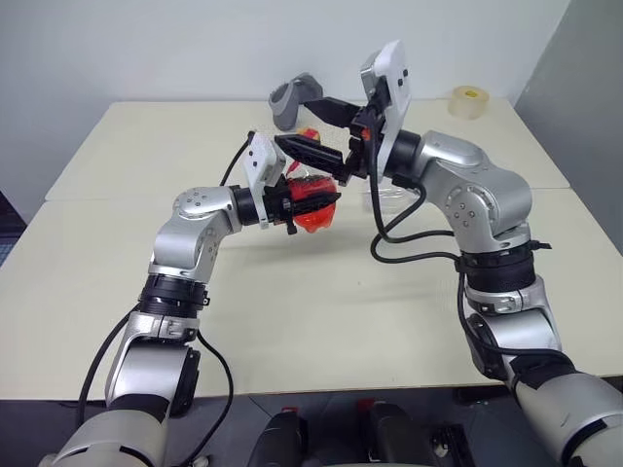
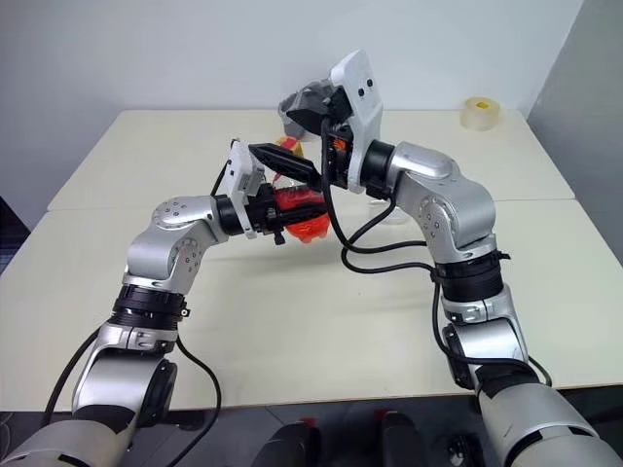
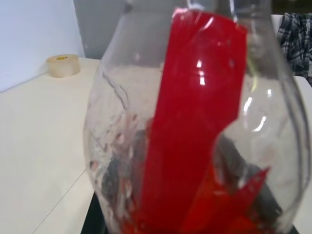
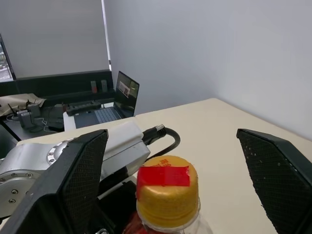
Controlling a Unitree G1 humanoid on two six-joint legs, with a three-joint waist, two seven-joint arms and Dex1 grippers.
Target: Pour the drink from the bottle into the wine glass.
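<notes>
My left gripper [image 1: 313, 199] is shut on the body of the bottle [image 1: 316, 219], holding it roughly upright above the table. The drink [image 2: 304, 226] is red-orange and sits low in the bottle. In the left wrist view the clear body and its red label [image 3: 195, 122] are very close. My right gripper [image 4: 170, 141] is open, with one finger on each side of the yellow cap [image 4: 167, 195], which carries red tape, and not touching it. The wine glass is mostly hidden behind my right forearm; a clear bit [image 1: 394, 199] shows there.
A grey object [image 1: 289, 102] stands at the back of the cream table [image 1: 292, 321], behind my right gripper. A roll of tape [image 1: 469, 102] lies at the back right corner. A seam crosses the table where two tops meet.
</notes>
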